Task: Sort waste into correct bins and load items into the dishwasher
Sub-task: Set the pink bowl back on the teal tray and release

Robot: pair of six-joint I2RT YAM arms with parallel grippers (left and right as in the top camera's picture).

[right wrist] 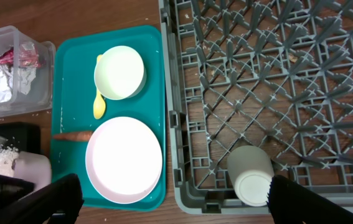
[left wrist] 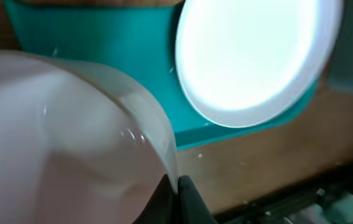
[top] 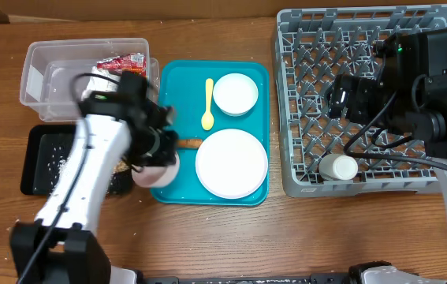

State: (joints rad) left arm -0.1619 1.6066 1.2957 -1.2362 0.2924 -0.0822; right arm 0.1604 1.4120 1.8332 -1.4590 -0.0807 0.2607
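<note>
My left gripper [top: 158, 152] [left wrist: 177, 186] is shut on the rim of a pale-pink bowl [top: 157, 171] [left wrist: 70, 143], held at the teal tray's left edge beside the black tray [top: 46, 162]. White rice [right wrist: 0, 159] lies by the bowl [right wrist: 32, 169]. The clear tub [top: 81, 71] holds a red wrapper [top: 121, 63]. On the teal tray [top: 174, 87] lie a large plate [top: 231, 163], a small bowl [top: 235, 93], a yellow spoon [top: 208, 102] and an orange-brown stick [top: 188, 143]. My right gripper [top: 338, 99] [right wrist: 175, 186] hangs open and empty above the grey dish rack [top: 302, 47], where a white cup [top: 339, 167] [right wrist: 251, 177] lies on its side.
Rice grains are scattered on the black tray. The dish rack's upright pegs [right wrist: 263, 74] fill the right side of the table. The left arm [top: 73, 189] crosses over the black tray. Bare wood runs along the table's front edge [top: 231, 237].
</note>
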